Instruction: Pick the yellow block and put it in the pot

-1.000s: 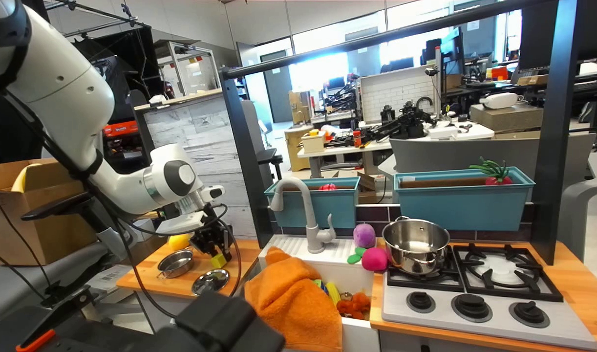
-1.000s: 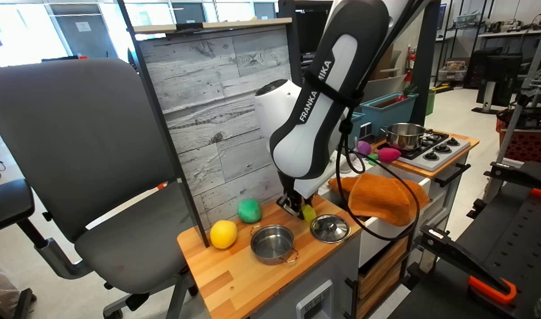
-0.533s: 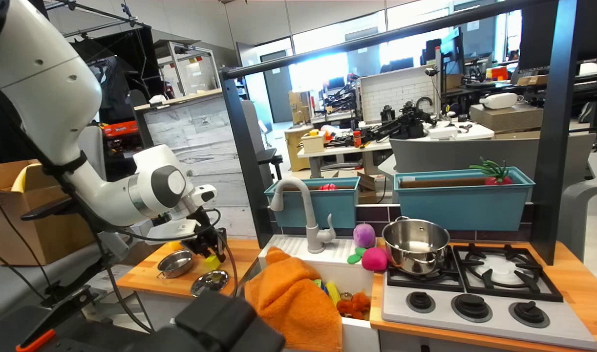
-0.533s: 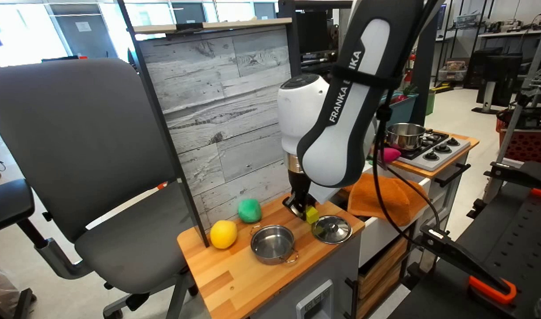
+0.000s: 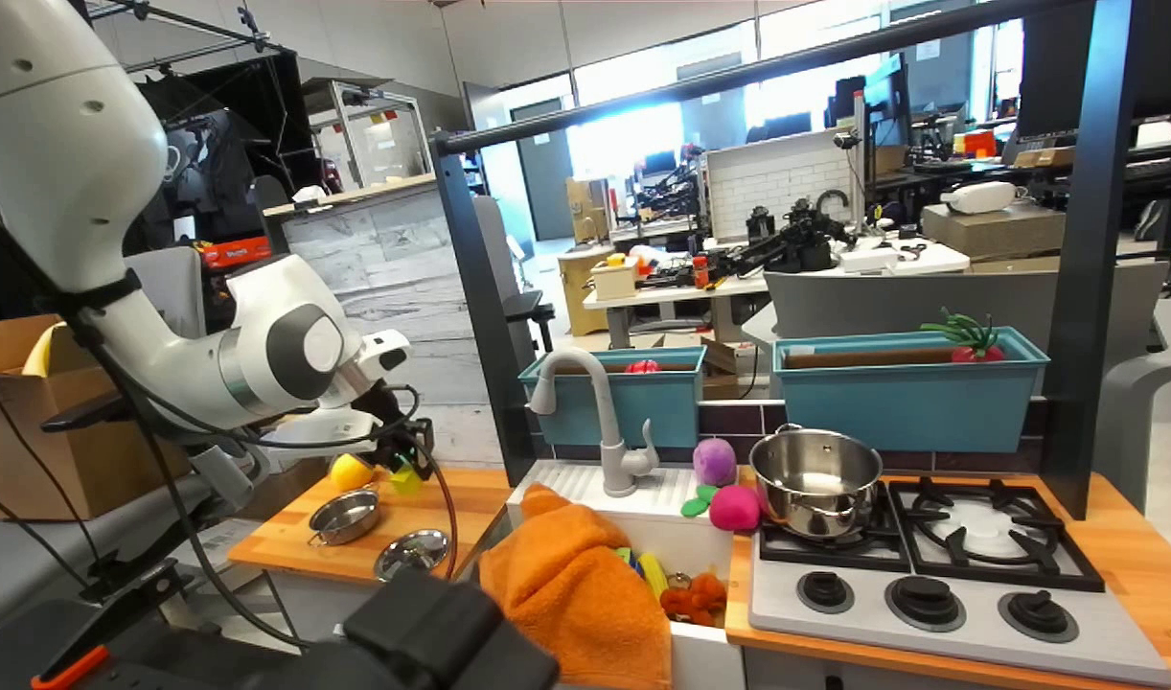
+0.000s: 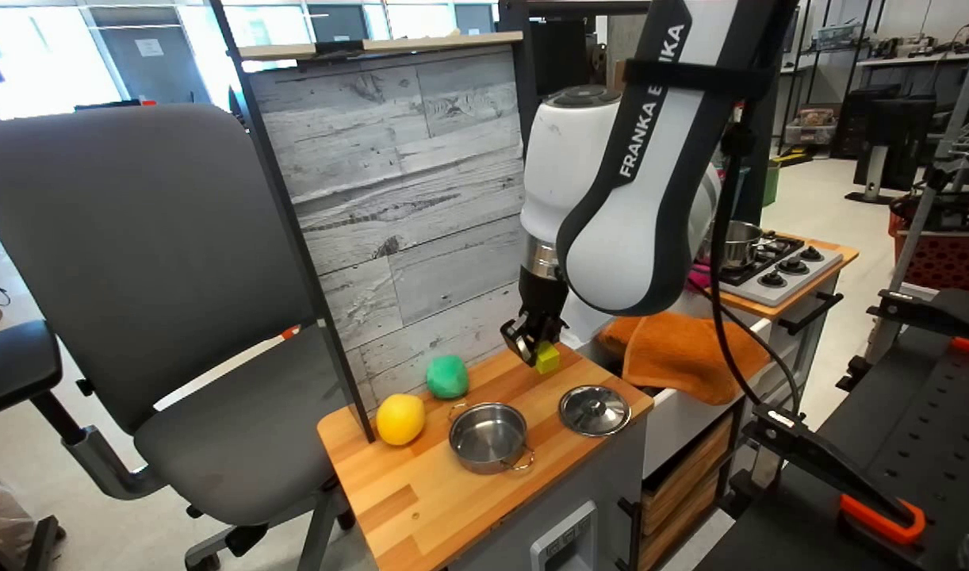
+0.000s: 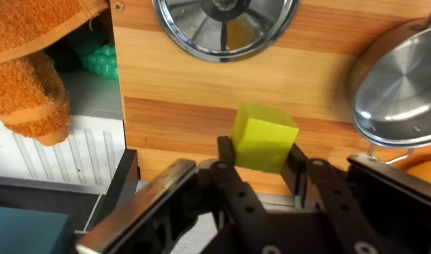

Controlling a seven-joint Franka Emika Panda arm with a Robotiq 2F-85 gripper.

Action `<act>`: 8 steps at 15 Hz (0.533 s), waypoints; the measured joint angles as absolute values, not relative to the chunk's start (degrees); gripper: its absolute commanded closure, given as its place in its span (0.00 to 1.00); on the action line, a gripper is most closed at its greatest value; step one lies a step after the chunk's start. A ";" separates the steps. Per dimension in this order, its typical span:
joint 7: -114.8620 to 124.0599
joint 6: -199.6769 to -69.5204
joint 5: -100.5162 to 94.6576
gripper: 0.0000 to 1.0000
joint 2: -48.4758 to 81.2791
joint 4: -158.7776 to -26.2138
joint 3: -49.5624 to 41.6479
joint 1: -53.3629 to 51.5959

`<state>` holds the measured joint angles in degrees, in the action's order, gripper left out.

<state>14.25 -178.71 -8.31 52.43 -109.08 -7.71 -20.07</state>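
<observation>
Wrist view, yellow block, boxy, plain-faced, pinched between fingers

Stove and sink: faced from the front, slightly above, in an exterior view.
Wooden counter: looked down on obliquely in an exterior view, near, with the stove farther off.
Yellow block: close up in the wrist view, which points steeply down past the gripper.
Lid and orange towel: shared by all three views.
Robot arm: shared by both exterior views.
</observation>
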 measured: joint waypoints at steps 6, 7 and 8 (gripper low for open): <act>14.85 -167.49 -7.07 0.89 44.76 -112.93 -9.72 -26.80; 15.69 -165.27 -7.24 0.89 43.21 -114.23 -9.94 -28.39; 16.60 -163.02 -7.58 0.89 41.80 -115.42 -10.01 -29.88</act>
<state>16.60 -163.02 -7.58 41.80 -115.42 -10.01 -29.88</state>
